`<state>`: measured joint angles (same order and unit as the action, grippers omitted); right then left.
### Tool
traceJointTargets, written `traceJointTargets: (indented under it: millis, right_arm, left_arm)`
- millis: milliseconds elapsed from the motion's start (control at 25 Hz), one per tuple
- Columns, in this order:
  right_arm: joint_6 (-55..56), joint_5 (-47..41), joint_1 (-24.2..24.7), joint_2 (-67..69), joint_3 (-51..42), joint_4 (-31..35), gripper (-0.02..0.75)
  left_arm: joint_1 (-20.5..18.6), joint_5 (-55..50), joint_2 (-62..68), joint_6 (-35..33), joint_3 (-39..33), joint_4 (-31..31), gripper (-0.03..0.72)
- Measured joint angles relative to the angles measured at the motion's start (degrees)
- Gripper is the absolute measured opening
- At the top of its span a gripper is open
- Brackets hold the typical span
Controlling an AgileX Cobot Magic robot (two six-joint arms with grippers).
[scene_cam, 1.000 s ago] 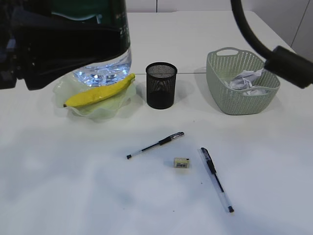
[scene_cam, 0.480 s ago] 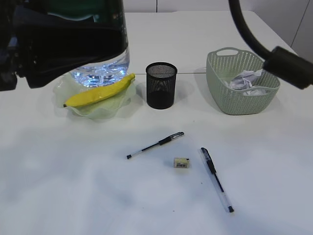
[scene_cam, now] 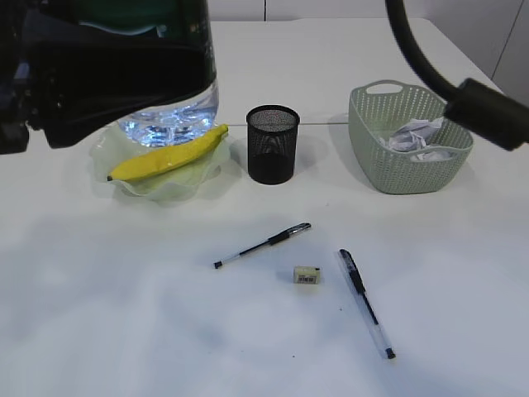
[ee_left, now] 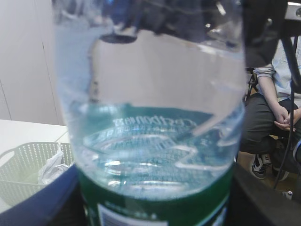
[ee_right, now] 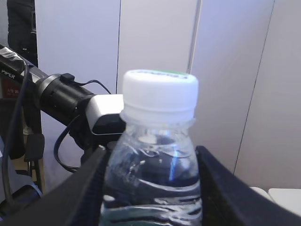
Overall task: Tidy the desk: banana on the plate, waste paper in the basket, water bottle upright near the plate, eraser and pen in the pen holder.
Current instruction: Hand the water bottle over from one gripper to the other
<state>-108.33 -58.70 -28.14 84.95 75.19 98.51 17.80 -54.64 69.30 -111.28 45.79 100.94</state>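
We are seeing the water bottle (ee_left: 155,141) filling both wrist views, its base hidden; both grippers' fingers are flanking it, apparently gripping; fingertips in view.

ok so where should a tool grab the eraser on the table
Come straight down on the eraser and pinch its two long sides. It lies flat as a small low block, with bare table around it, the two pens lying apart on either side.

robot lab: white table (scene_cam: 165,314), plain wall panels (ee_right: 230,70), seated onlooker (ee_left: 273,113).
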Motion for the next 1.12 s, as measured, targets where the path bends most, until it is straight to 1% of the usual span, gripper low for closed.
traceJointTargets:
  millis: [320,600,1120]
  right_arm:
    - [0.0,0.0,0.0,0.0,0.0,0.0,0.384]
    - [0.0,0.1,0.0,0.0,0.0,0.0,0.384]
    - [0.0,0.7,0.0,0.0,0.0,0.0,0.384]
  left_arm:
    - [0.0,0.0,0.0,0.0,0.0,0.0,0.485]
    - [0.0,0.0,0.0,-0.1,0.0,0.0,0.550]
    - [0.0,0.4,0.0,-0.1,0.0,0.0,0.589]
